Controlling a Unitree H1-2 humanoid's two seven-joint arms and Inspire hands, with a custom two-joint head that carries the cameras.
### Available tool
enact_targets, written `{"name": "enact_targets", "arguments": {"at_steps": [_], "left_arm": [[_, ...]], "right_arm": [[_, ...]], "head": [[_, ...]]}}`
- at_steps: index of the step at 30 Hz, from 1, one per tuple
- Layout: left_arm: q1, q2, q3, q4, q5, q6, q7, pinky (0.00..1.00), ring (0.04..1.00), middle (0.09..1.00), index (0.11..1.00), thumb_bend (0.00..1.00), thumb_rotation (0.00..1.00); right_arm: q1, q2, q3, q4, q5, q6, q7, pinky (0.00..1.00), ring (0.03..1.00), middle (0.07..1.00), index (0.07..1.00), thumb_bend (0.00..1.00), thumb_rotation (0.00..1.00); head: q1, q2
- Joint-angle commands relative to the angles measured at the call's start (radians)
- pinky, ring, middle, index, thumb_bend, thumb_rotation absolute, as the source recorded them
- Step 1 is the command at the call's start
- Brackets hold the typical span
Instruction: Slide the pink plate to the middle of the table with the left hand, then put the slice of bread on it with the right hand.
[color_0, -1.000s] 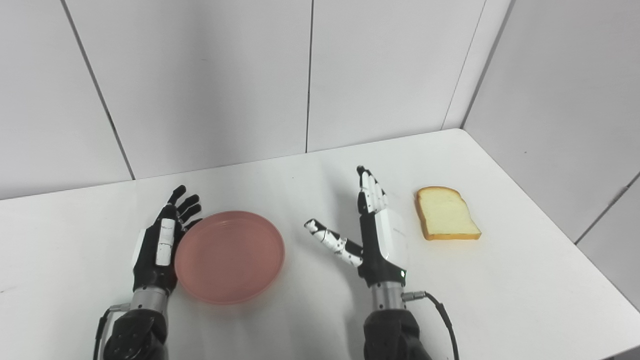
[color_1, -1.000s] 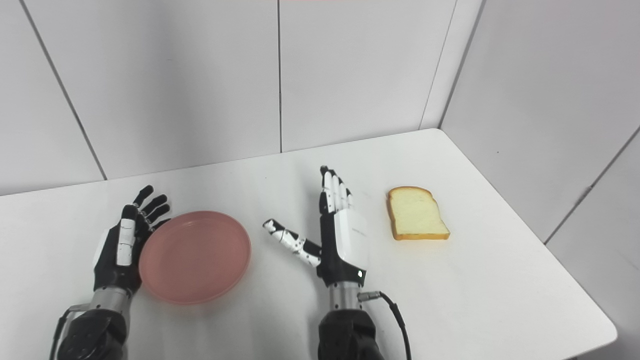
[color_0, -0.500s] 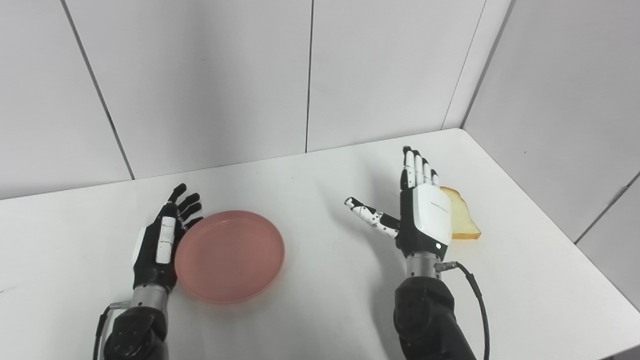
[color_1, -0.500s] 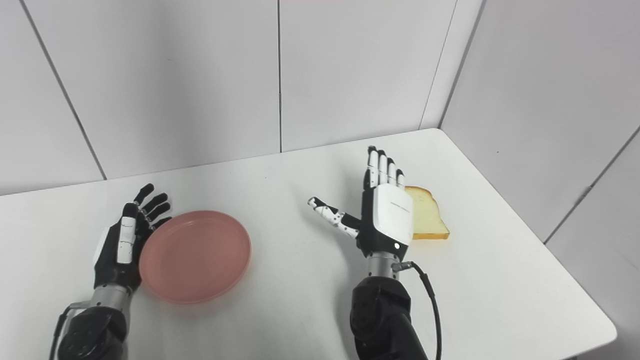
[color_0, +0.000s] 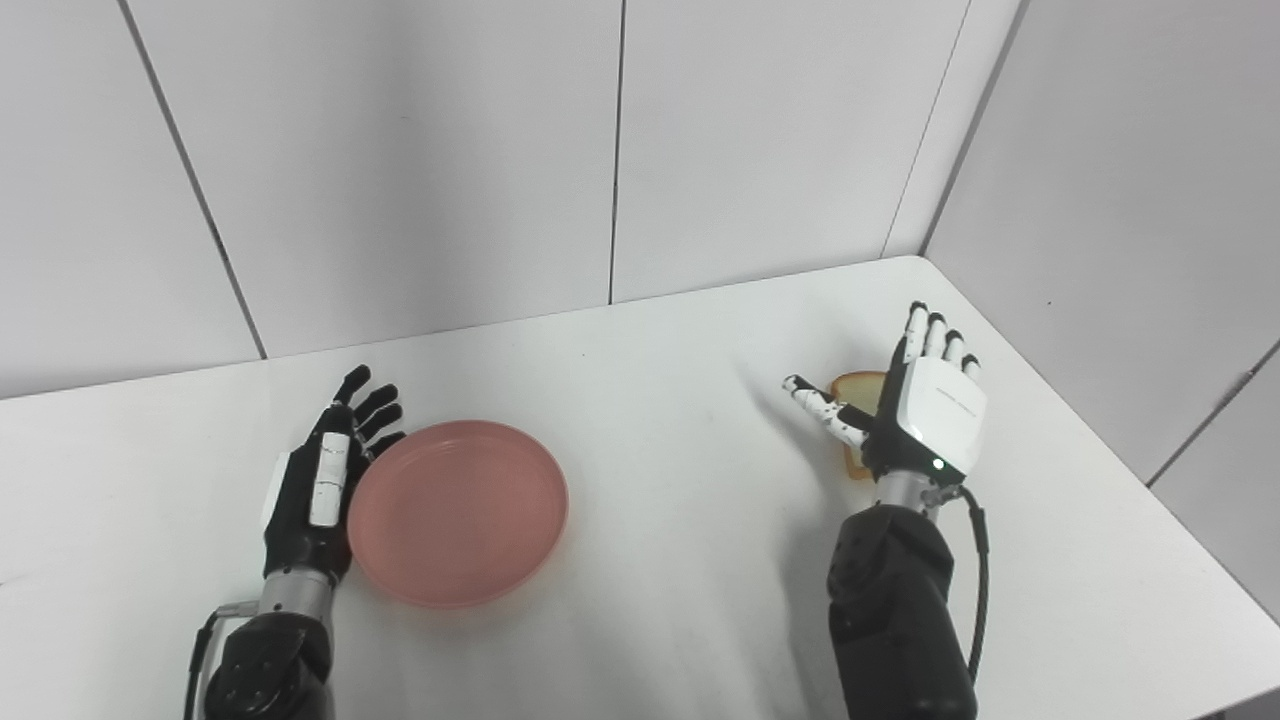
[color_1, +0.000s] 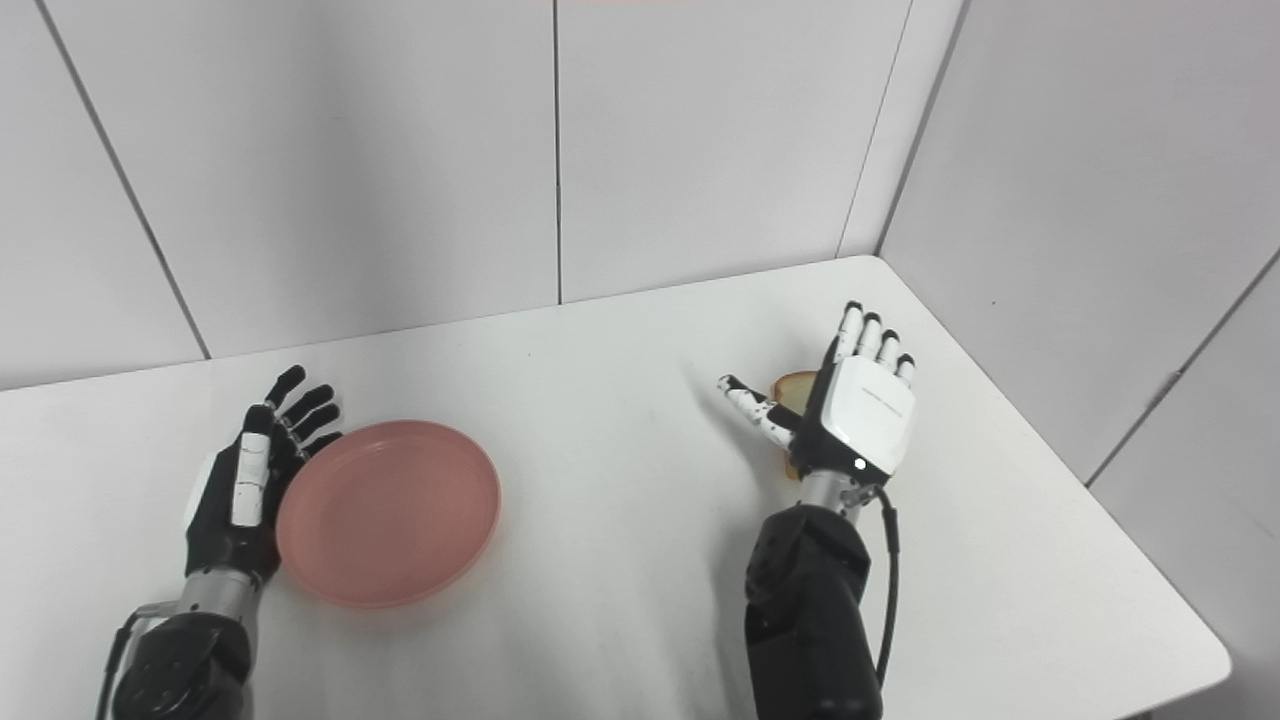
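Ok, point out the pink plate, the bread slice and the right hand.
pink plate (color_0: 458, 512): left eye view, bare centre.
bread slice (color_0: 858, 385): left eye view, visible top crust corner.
right hand (color_1: 862, 412): right eye view, white back.

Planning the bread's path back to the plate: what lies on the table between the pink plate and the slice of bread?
Nothing: both eye views show bare white table between the pink plate and the slice of bread, which the right robot hand mostly hides.

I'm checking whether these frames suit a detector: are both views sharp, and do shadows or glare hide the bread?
Left eye view: sharp, evenly lit, no glare; the white-backed right hand covers most of the golden bread slice, with a soft shadow left of it. Right eye view: equally sharp; the round pink plate casts a faint shadow on the white table.
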Motion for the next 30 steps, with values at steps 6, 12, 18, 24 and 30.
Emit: {"name": "enact_targets", "arguments": {"at_steps": [6, 12, 18, 24, 30], "left_arm": [[0.042, 0.008, -0.002, 0.035, -0.003, -0.018, -0.010, 0.74, 0.839, 0.836, 0.885, 0.98, 0.92], [0.043, 0.007, 0.001, 0.032, -0.006, -0.014, -0.007, 0.74, 0.842, 0.837, 0.885, 0.99, 0.92], [0.045, 0.002, 0.000, 0.033, -0.011, -0.018, -0.014, 0.73, 0.846, 0.837, 0.881, 0.98, 0.91], [0.045, 0.003, 0.001, 0.036, -0.010, -0.021, -0.013, 0.73, 0.846, 0.839, 0.884, 0.99, 0.91], [0.045, 0.000, 0.007, 0.034, -0.017, -0.016, -0.017, 0.73, 0.844, 0.835, 0.882, 0.98, 0.90]], "right_arm": [[-0.067, 0.012, -0.065, 0.014, -0.105, -0.007, 0.056, 1.00, 1.000, 1.000, 1.000, 1.00, 0.66], [-0.096, 0.024, -0.120, 0.051, -0.047, -0.007, 0.026, 1.00, 1.000, 1.000, 1.000, 1.00, 0.61], [-0.133, 0.038, -0.162, 0.077, -0.095, -0.007, 0.073, 1.00, 1.000, 1.000, 1.000, 1.00, 0.66], [-0.153, 0.044, -0.185, 0.095, -0.121, -0.007, 0.100, 1.00, 1.000, 1.000, 1.000, 1.00, 0.65], [-0.170, 0.047, -0.208, 0.101, -0.155, -0.007, 0.171, 1.00, 1.000, 1.000, 1.000, 1.00, 0.66]], "head": [[0.000, 0.003], [-0.002, 0.004], [0.001, 0.007], [0.001, 0.007], [0.002, 0.010]]}}
